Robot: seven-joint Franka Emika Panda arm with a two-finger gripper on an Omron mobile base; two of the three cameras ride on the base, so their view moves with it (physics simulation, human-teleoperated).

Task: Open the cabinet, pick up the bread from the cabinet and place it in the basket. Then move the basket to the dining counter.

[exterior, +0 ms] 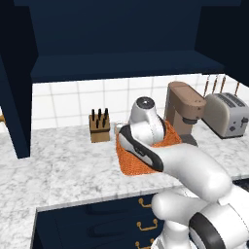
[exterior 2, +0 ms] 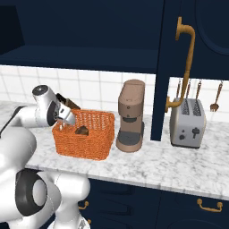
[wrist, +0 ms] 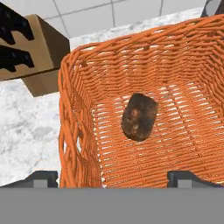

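Left base view: the white arm reaches forward over the marble desk (exterior: 73,165), its wrist masking most of the orange basket (exterior: 133,163), which stands between the wooden knife block (exterior: 99,126) and the brown coffee machine (exterior: 184,109); a toaster (exterior: 224,114) sits at the far right, and the cabinet (exterior: 116,34) above shows a dark, open interior. Right base view: the end effector (exterior 2: 67,117) hangs just above the near-left rim of the basket (exterior 2: 85,143), and the bread (exterior 2: 82,130) shows as a small dark lump on the basket floor; one cabinet door (exterior 2: 179,67) with its long brass handle stands swung out in front of the toaster (exterior 2: 188,123). Hand view: the bread (wrist: 140,116) lies alone near the back wall of the basket (wrist: 74,131); the two dark fingertips (wrist: 41,178) sit far apart at the lower edge, one outside the left wall and one over the floor, so the end effector is wide open and holds nothing. Judged from this, the bread is delivered and the step in hand is seizing the basket. A sound grip would straddle the woven wall squarely, jaws descending evenly on both faces, closing low enough that the basket lifts level and the loaf does not slide.
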